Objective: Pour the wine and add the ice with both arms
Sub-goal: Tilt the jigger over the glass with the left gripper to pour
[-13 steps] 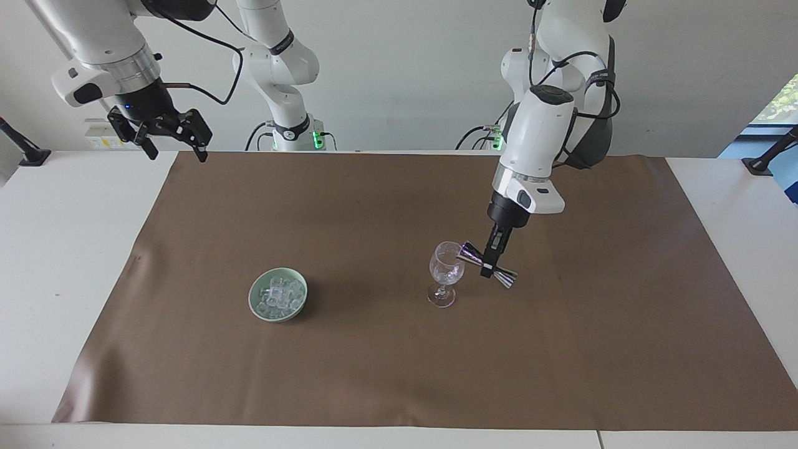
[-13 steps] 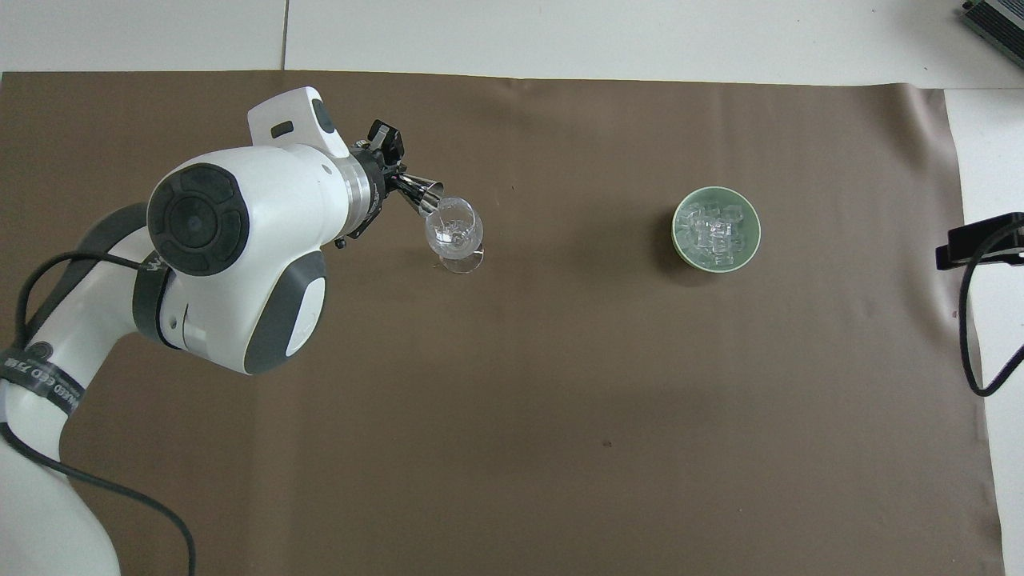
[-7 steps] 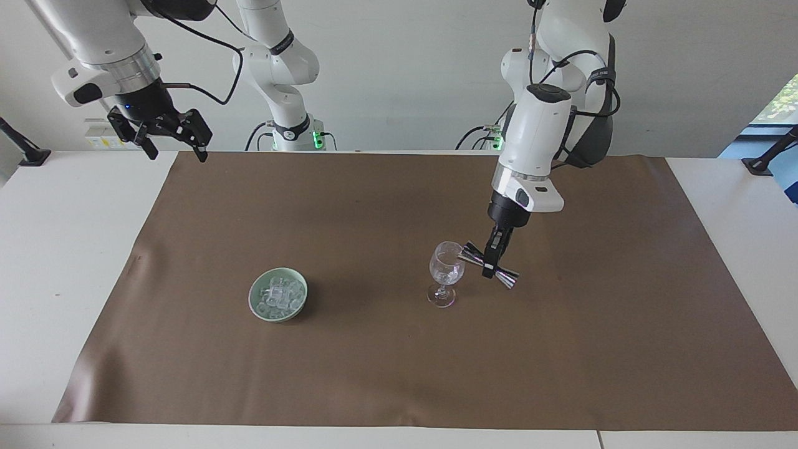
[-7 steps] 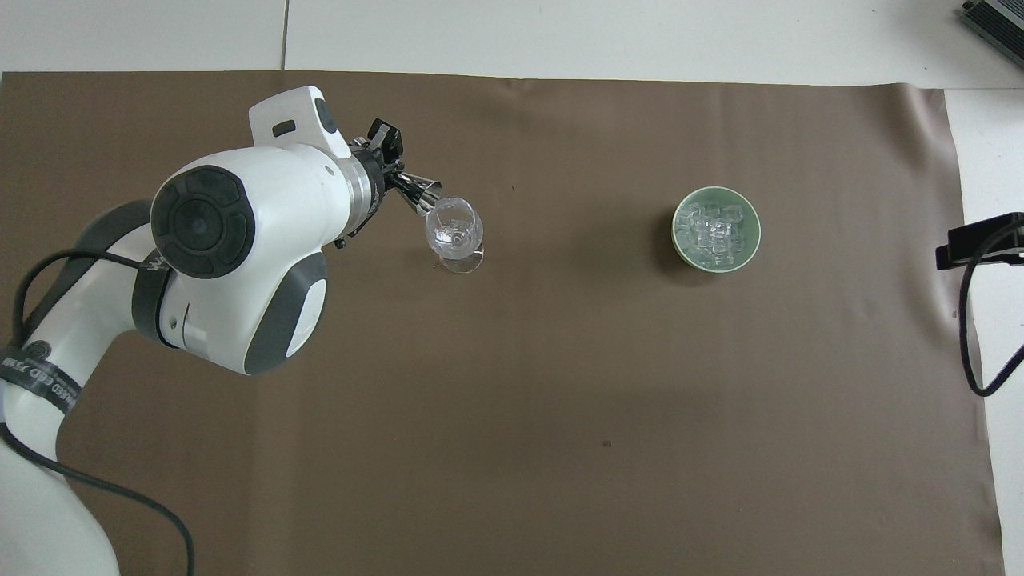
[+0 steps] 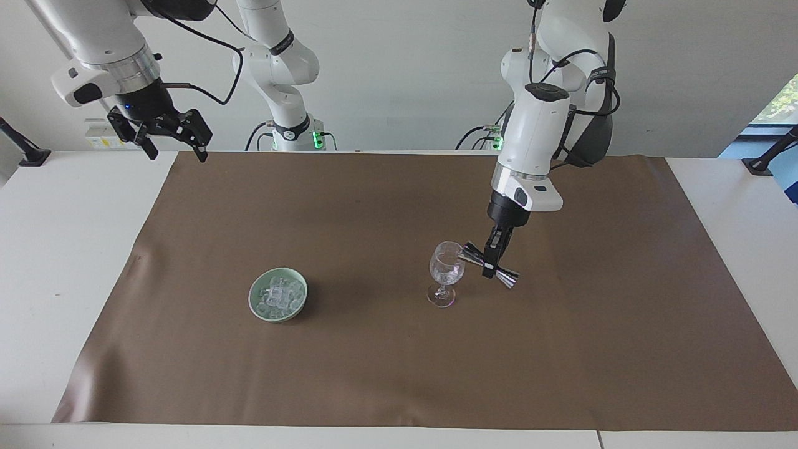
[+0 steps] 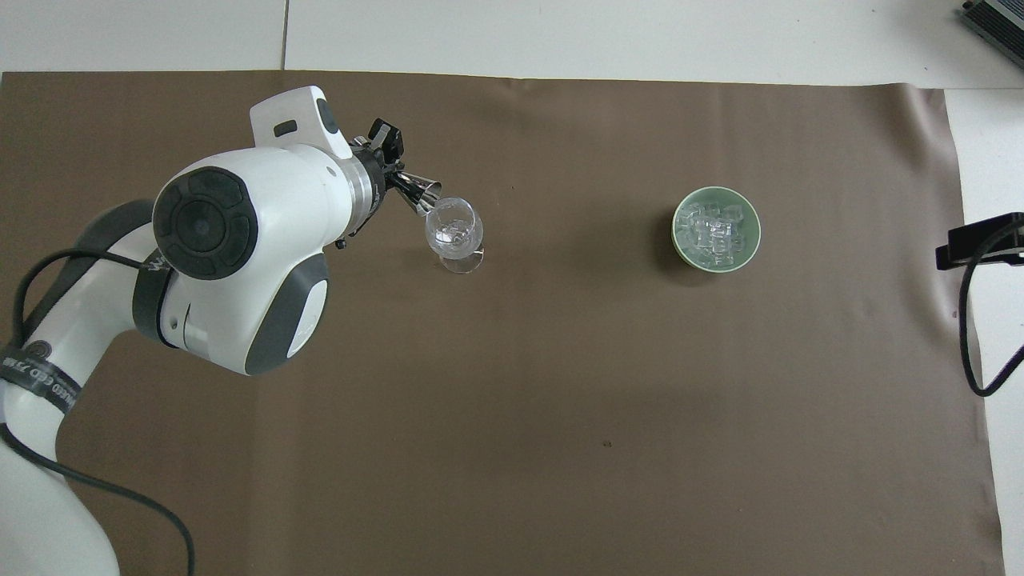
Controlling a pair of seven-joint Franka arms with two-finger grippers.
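Hardly any writing can be read. In the overhead view a black band [image 6: 36, 374] around the left arm [image 6: 232, 240], low near its elbow, carries small white lettering, but the letters are too small and slanted to make out. Nothing legible stands on the glass, the bowl, the brown mat or the bench.

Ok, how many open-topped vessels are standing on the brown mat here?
2: a clear stemmed wine glass toward the left arm's end, and a pale green ceramic bowl of ice cubes toward the right arm's end. None appear hidden.
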